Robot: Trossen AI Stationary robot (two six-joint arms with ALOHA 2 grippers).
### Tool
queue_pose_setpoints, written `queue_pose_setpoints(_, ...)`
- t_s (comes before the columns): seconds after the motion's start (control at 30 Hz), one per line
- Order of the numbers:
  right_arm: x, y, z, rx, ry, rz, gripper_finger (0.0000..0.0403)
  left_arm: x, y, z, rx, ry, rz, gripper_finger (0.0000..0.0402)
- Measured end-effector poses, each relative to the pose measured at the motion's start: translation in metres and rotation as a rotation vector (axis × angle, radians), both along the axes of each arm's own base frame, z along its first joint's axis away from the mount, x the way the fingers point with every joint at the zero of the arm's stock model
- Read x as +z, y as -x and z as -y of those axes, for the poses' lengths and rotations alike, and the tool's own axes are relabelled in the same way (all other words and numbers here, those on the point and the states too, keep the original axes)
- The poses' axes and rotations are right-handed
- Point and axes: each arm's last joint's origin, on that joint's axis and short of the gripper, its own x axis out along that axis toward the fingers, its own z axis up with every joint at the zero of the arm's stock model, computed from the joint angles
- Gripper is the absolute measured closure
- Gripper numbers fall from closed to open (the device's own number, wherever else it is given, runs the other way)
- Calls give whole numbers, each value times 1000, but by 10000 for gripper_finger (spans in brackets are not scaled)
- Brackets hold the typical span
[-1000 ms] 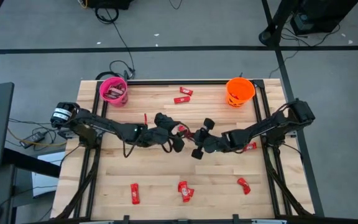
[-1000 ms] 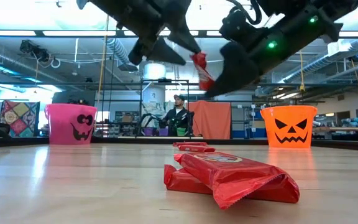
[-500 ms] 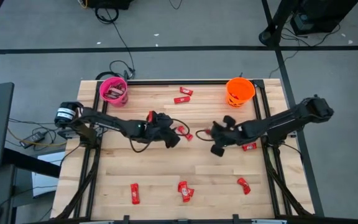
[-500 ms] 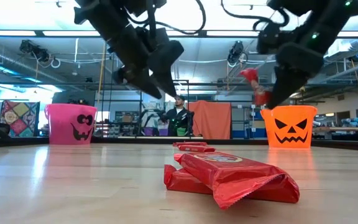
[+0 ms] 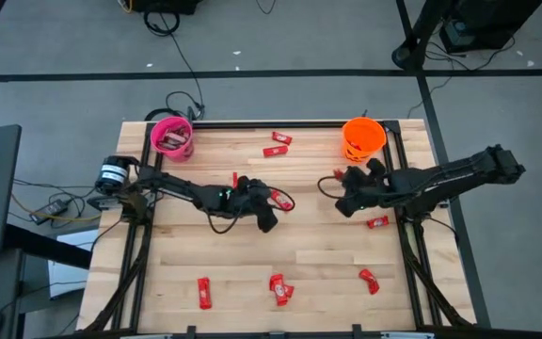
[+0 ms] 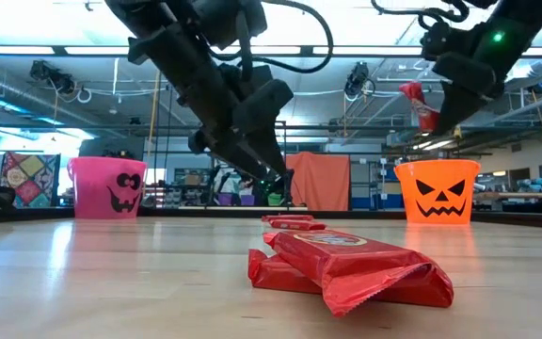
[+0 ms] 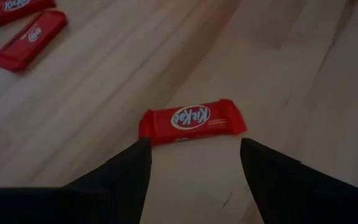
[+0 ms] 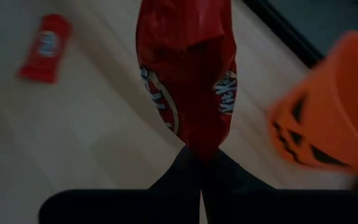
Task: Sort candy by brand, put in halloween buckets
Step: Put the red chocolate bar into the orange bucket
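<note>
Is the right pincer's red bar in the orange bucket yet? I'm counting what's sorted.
Not yet. The right pincer is shut on the red bar, held in the air beside the orange bucket.

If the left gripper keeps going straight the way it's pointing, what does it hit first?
Most likely the red wrapped Kit Kat bar lying flat on the wooden table. The left gripper is open and angled down, with the bar just ahead between its fingers. How high it hangs is unclear.

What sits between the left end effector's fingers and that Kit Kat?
Nothing: left wrist view shows bare wood between the open left end effector and the Kit Kat.
</note>
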Motion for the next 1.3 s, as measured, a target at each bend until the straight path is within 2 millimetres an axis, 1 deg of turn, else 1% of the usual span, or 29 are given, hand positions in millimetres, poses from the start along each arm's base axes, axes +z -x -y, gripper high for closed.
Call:
queue_pose_setpoints(0.13, -4, 7, 5, -83, 3, -23, 396, 0, 0, 0, -33, -31, -16, 152)
queue_pose_setpoints(0.27, -20, 13, 5, -135, -16, -52, 396, 2, -2, 0, -37, -31, 9, 152)
queue_pose_setpoints(0.37, -34, 17, 4, -172, -34, -36, 396, 3, -3, 0, -44, -37, 18, 152)
queue_pose_setpoints(0.47, -45, 18, -1, -165, -65, -11, 395, 3, -3, 1, -60, -51, 14, 152)
queue_pose_setpoints(0.53, -49, 19, -4, -156, -55, 0, 395, 3, -3, -1, -77, -70, 3, 152)
queue_pose_setpoints(0.63, -47, 19, -8, -142, 15, 32, 395, 6, -6, -3, -123, -105, 13, 152)
queue_pose_setpoints(0.73, -43, 18, -10, -140, 76, 61, 395, 8, -10, -6, -156, -62, 62, 152)
queue_pose_setpoints(0.87, -38, 21, -3, -180, 111, 23, 395, 11, -13, -7, -190, -32, 107, 152)
queue_pose_setpoints(1.07, -33, 24, 2, -230, 151, 1, 395, 11, -13, -11, -248, -115, 64, 152)
queue_pose_setpoints(1.2, -26, 24, 4, -239, 185, -16, 394, 5, -14, -14, -246, -118, 35, 152)
queue_pose_setpoints(1.3, -21, 29, 8, -252, 222, -62, 394, 2, -14, -21, -191, -87, 42, 154)
